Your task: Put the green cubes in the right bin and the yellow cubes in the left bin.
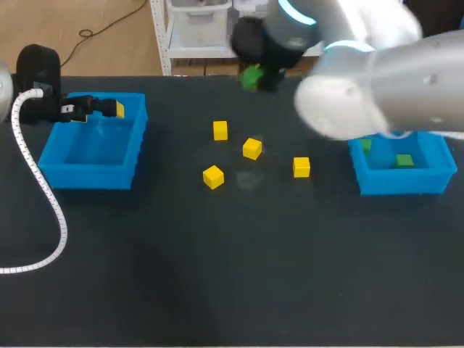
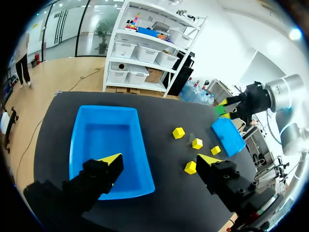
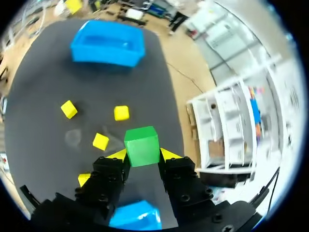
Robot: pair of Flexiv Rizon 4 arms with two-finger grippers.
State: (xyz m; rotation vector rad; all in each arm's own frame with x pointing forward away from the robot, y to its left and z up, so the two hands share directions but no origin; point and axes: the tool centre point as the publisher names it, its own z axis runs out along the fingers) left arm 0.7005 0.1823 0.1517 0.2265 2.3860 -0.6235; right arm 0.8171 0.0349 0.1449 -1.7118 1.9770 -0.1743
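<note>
Black bench (image 1: pixel 217 275), head view: I count four yellow cubes (image 1: pixel 251 148) lying loose near the middle, between the left bin (image 1: pixel 87 176) and the right bin (image 1: pixel 402 181) (two green cubes (image 1: pixel 404 160) lie in the latter). My left end effector (image 1: pixel 114 109) hangs over the left bin's far rim.

Left wrist view: its fingers (image 2: pixel 111 159) stand wide apart with nothing between them, the left bin below.

Right wrist view: my right end effector (image 3: pixel 143 154) is clamped on a held green cube (image 3: pixel 142 142) above the bench.
</note>
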